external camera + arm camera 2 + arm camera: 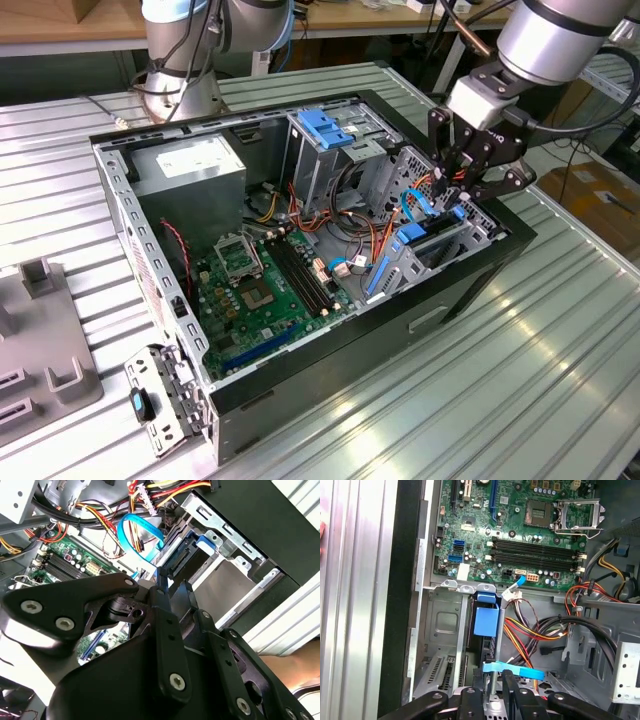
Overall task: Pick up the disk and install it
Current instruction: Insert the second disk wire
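My hand (470,170) hangs directly above the disk (425,245), which stands on edge in its bay at the case's (470,290) right end, fingers straddling its blue rail, grip uncertain.

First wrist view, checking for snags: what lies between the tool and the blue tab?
A light-blue flat cable crosses between tool and blue tab, in the first wrist view.

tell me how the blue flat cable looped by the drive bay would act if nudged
The blue cable would probably bend aside rather than resist: it is a thin flat strip, already curved into a loop. It likely springs back, since it holds that arch unsupported. It looks light.
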